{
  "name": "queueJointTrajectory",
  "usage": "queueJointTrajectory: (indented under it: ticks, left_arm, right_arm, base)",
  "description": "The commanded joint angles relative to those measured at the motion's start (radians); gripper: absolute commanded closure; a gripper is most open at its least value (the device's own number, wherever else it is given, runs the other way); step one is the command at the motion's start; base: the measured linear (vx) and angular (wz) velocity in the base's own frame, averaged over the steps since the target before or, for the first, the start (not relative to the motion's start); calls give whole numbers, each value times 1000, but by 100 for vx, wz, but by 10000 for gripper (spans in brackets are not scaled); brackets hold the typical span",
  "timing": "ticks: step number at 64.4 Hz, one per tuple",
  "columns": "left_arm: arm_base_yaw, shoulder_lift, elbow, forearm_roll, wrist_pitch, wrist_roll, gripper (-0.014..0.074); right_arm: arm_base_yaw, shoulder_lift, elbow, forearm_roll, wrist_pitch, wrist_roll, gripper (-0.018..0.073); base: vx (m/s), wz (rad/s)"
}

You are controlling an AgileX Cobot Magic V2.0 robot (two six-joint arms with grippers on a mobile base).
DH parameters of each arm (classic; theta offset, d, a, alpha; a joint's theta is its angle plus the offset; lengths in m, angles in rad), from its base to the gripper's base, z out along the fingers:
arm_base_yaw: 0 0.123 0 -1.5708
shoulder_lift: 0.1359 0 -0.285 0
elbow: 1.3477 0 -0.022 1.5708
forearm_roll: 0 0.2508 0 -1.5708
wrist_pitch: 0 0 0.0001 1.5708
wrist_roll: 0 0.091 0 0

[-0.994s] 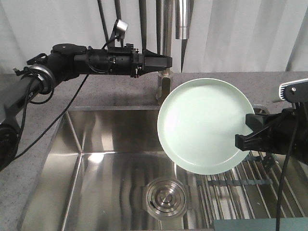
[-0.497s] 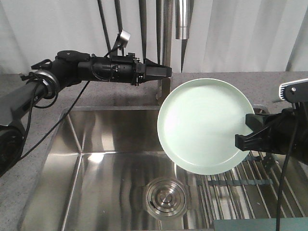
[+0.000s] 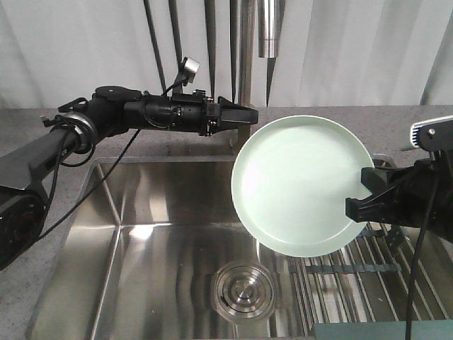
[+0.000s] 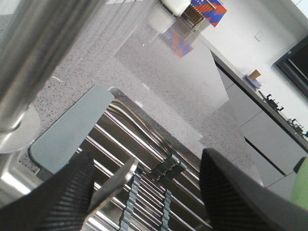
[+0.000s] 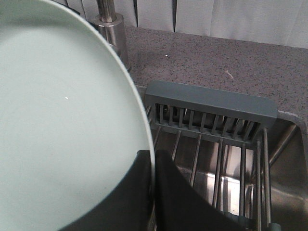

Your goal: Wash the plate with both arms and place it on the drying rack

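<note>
The pale mint-green plate (image 3: 303,185) hangs tilted, face toward the camera, over the right side of the sink. My right gripper (image 3: 361,197) is shut on its right rim; in the right wrist view the two black fingers (image 5: 139,192) pinch the rim (image 5: 96,120). My left gripper (image 3: 249,113) reaches in from the left, level with the plate's upper left edge and just short of it. Its jaws are open and empty (image 4: 147,161). The drying rack (image 3: 368,269) of steel rods lies across the sink's right part, below the plate, with its grey-teal end bar (image 5: 211,103) at the back.
A steel faucet column (image 3: 244,71) and spout (image 3: 269,28) stand behind the left gripper's tip. The steel sink basin (image 3: 141,234) has a round drain (image 3: 244,290). Speckled grey counter (image 3: 177,134) surrounds it. The left arm's black cable (image 3: 106,152) hangs across the sink's left edge.
The left arm has come lower and a little to the right, bringing its gripper nearer the plate's upper left edge. The right arm and the plate have not moved.
</note>
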Motion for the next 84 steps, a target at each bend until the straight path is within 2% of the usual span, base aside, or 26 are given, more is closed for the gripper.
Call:
queueJointTrajectory:
  ticks: [1,11,30,43,62,84]
  left_arm:
    - [-2,-74,-32,-88,57,-12,134]
    - [-2,-75,-32,-86,57,-45,134]
    - [-13,-77,-32,-31,57,-92,134]
    - [-42,-77,-32,56,57,-113,134]
    - [-49,-81,-32,143,57,-178,134]
    - [-49,-200,128,156,57,-84,134]
  right_arm:
    - [-4,-20,-26,1,-70,-1,568]
    - [-4,-20,-26,1,-70,-1,568]
    - [-4,-20,-26,1,-70,-1,568]
    - [-4,-20,-26,1,-70,-1,568]
    - [-4,-20,-26,1,-70,-1,568]
    - [-4,-20,-26,1,-70,-1,568]
  base:
    - [0,0]
    - [0,0]
    - [0,0]
    - [0,0]
    - [0,0]
    - [0,0]
